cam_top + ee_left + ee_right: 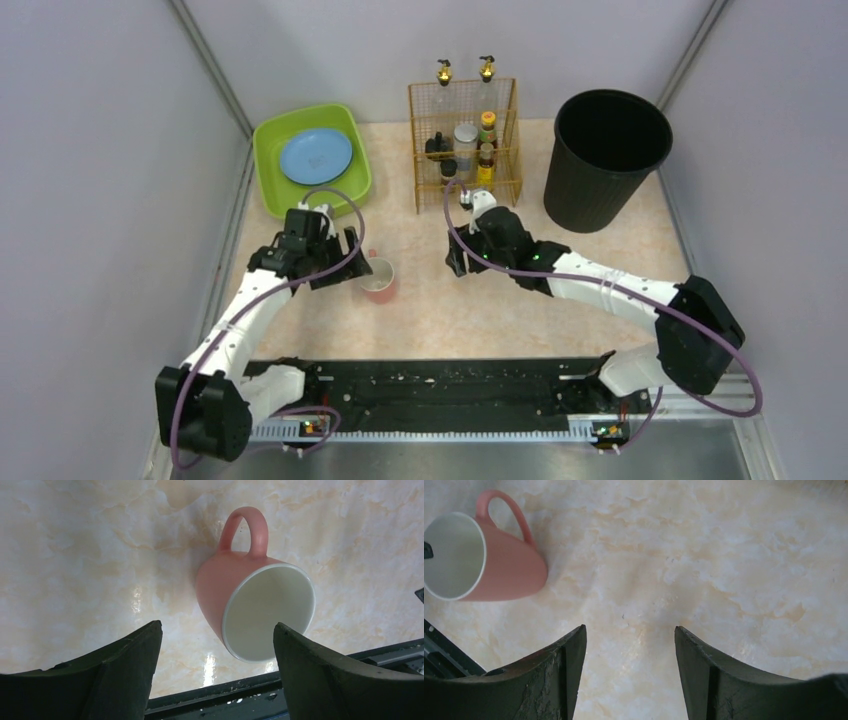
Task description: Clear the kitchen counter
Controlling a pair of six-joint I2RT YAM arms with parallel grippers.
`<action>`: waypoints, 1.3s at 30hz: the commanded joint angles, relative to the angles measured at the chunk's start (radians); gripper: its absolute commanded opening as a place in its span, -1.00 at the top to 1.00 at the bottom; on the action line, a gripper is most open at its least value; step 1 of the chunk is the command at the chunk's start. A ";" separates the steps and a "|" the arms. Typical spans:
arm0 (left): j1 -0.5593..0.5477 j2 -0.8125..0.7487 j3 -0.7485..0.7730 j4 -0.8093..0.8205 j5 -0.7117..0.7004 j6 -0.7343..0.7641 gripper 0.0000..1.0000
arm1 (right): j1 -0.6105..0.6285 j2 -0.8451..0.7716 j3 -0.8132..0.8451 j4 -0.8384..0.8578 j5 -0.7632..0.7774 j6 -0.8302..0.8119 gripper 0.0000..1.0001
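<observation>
My left gripper point(217, 626), spread wide above the pink ceramic mug point(212, 587) with white inside and apparently not touching it, should straddle the mug's left wall, then close gently.

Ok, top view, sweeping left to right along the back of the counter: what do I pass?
First the green tub holding a blue plate → wire rack → black bin.
</observation>
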 commanded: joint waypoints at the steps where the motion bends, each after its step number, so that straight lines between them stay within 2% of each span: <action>1: -0.030 0.034 0.052 0.008 -0.072 -0.034 -0.67 | 0.018 -0.093 -0.053 0.066 0.005 0.025 -0.28; 13: -0.130 0.185 0.124 0.014 -0.197 -0.073 -0.36 | 0.031 -0.231 -0.156 0.057 0.014 0.045 -0.28; 19: -0.146 0.235 0.128 0.024 -0.198 -0.074 -0.05 | 0.032 -0.280 -0.175 0.038 0.026 0.037 -0.28; 26: -0.153 0.275 0.155 0.015 -0.198 -0.062 0.58 | 0.031 -0.298 -0.184 0.031 0.027 0.029 -0.28; 28: -0.152 0.286 0.165 0.007 -0.197 -0.051 0.94 | 0.031 -0.300 -0.184 0.030 0.025 0.029 -0.28; 29: -0.152 0.292 0.171 0.006 -0.198 -0.042 1.00 | 0.031 -0.301 -0.185 0.029 0.027 0.027 -0.28; 34: -0.153 0.328 0.188 -0.002 -0.168 -0.021 1.00 | 0.031 -0.322 -0.190 0.027 0.029 0.027 -0.28; 39: -0.155 0.288 0.253 -0.027 -0.193 0.000 1.00 | 0.031 -0.352 -0.198 0.019 0.032 0.027 -0.28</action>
